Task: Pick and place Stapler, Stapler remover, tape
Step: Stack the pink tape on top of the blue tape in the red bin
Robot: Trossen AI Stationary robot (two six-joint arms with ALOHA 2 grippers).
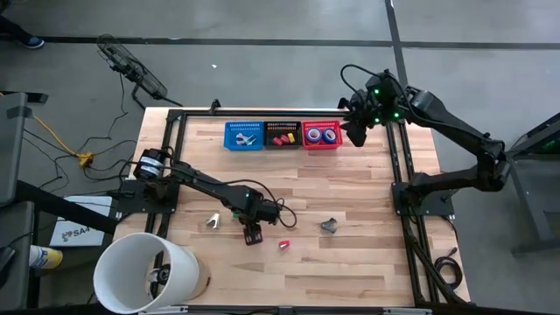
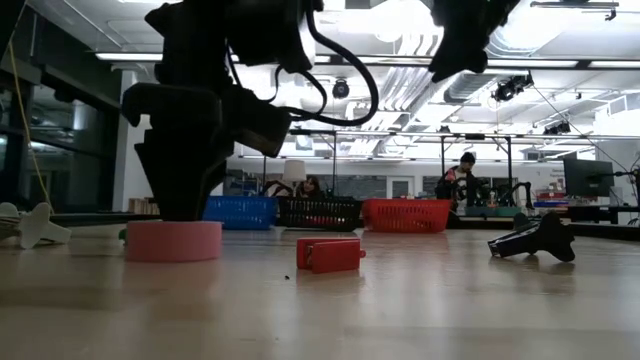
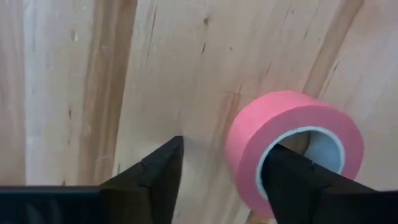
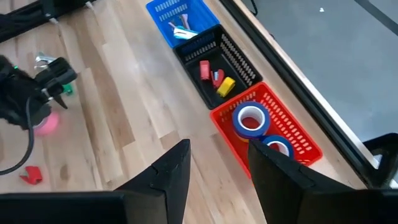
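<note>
At the left of the worktop [image 1: 350,201] my left jaws [image 1: 253,234] are down near the front edge over the pink tape roll [image 3: 292,146], which lies flat on the wood with its open centre facing up. They are spread, not clenched: one finger [image 3: 292,180] dips into the hole, the other [image 3: 152,177] stands on bare wood outside the ring, so one wall of the roll sits between them. A roll has no long axis, so any closing line across that wall should do. Just right of it lies a small red stapler [image 2: 329,254], farther right a dark staple remover [image 2: 533,240]. My right jaws [image 1: 357,131] hang released beside the red basket [image 4: 292,140] at the back, well apart from the pink roll.
</note>
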